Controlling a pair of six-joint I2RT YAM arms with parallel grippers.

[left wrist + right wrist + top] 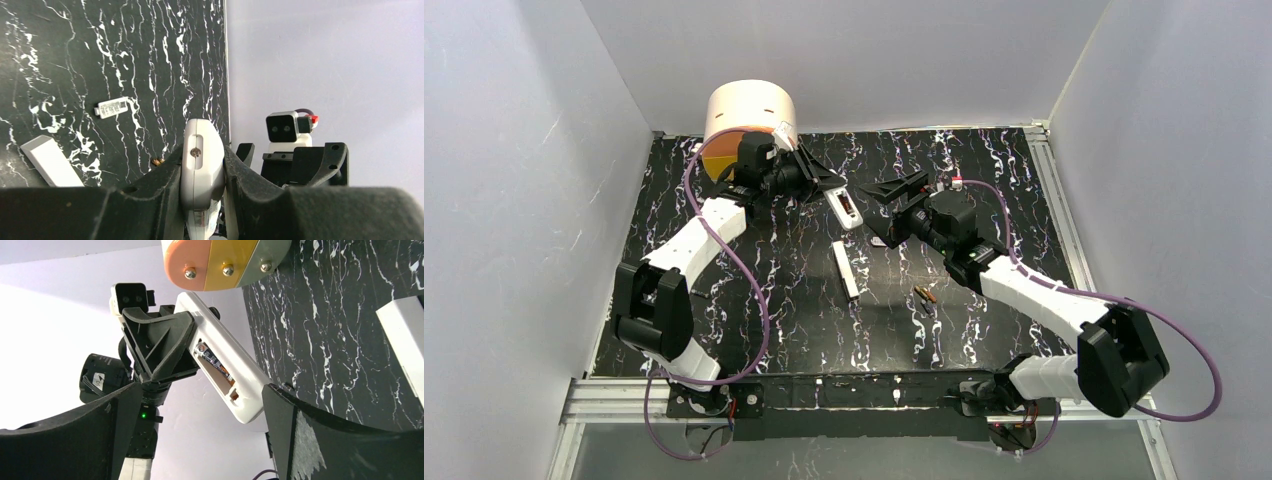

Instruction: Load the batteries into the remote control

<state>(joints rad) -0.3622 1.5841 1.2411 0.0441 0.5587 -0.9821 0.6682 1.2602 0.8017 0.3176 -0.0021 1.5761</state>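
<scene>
The white remote control (846, 208) hangs above the mat at the back centre, with my left gripper (827, 188) shut on its sides. In the left wrist view its end (202, 167) sits clamped between the fingers (160, 180). The right wrist view shows its open battery bay (216, 365) with a dark and copper battery (214, 360) lying inside. My right gripper (200, 390) stands open just right of the remote's free end (882, 210), with nothing between its fingers. Another copper-orange battery (924, 294) lies on the mat (158, 161).
A long plain white bar (845, 270) lies mid-mat (50, 160). A round cream container (749, 118) stands at the back left, behind the left gripper. A small ribbed white piece (112, 107) rests on the mat. White walls close in three sides.
</scene>
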